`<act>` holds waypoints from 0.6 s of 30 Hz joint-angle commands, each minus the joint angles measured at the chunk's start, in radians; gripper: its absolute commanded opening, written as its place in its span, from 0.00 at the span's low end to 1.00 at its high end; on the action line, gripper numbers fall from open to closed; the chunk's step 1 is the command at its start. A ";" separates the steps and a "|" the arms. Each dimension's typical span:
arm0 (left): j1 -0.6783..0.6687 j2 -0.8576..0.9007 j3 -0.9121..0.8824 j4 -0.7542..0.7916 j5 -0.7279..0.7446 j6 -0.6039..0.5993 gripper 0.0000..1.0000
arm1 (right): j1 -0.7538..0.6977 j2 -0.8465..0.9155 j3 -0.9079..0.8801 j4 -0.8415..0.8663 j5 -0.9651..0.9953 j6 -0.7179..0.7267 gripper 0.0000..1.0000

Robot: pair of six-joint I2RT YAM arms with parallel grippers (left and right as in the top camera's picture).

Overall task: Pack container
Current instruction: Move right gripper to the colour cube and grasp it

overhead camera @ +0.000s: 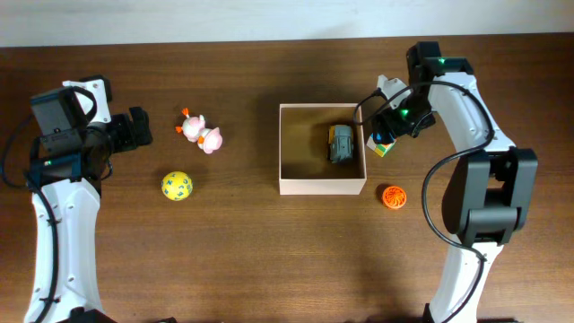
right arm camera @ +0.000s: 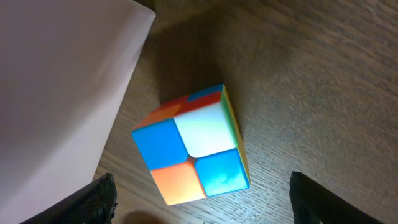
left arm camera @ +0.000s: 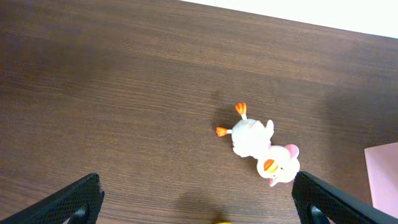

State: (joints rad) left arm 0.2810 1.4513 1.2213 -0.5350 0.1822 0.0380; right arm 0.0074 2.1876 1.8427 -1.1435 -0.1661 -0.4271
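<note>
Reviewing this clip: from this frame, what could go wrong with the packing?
1. The cube lies close beside the container's wall; the open right end effector straddles it, so the wall-side finger might catch or shove the container.
2. The cube sits skewed to the fingers, so closing could pinch corners and let it twist.
3. A grey toy already lies inside near that wall; a dropped cube might land on it.

A toy vehicle (overhead camera: 341, 144) lies in the container (overhead camera: 321, 187), by its right wall. Just outside that wall sits a puzzle cube (right arm camera: 193, 146), a ball (overhead camera: 392, 196) before it. Well left lies a toy duck (overhead camera: 202, 134), another ball (overhead camera: 177, 186) before it.
</note>
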 commanded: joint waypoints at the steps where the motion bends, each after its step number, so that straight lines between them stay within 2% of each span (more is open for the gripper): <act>1: 0.003 0.009 0.019 -0.001 -0.006 0.015 0.99 | 0.024 0.031 -0.003 -0.005 0.018 -0.014 0.83; 10: 0.003 0.009 0.019 -0.005 -0.006 0.015 0.99 | 0.038 0.061 -0.005 -0.013 0.047 -0.005 0.80; 13: 0.003 0.009 0.019 -0.010 -0.006 0.015 0.99 | 0.038 0.068 -0.005 -0.012 0.047 -0.002 0.75; 18: 0.003 0.009 0.019 -0.012 -0.006 0.015 0.99 | 0.036 0.077 -0.005 -0.008 0.050 0.007 0.55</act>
State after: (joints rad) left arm 0.2810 1.4513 1.2213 -0.5430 0.1822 0.0380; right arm 0.0429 2.2471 1.8427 -1.1507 -0.1242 -0.4271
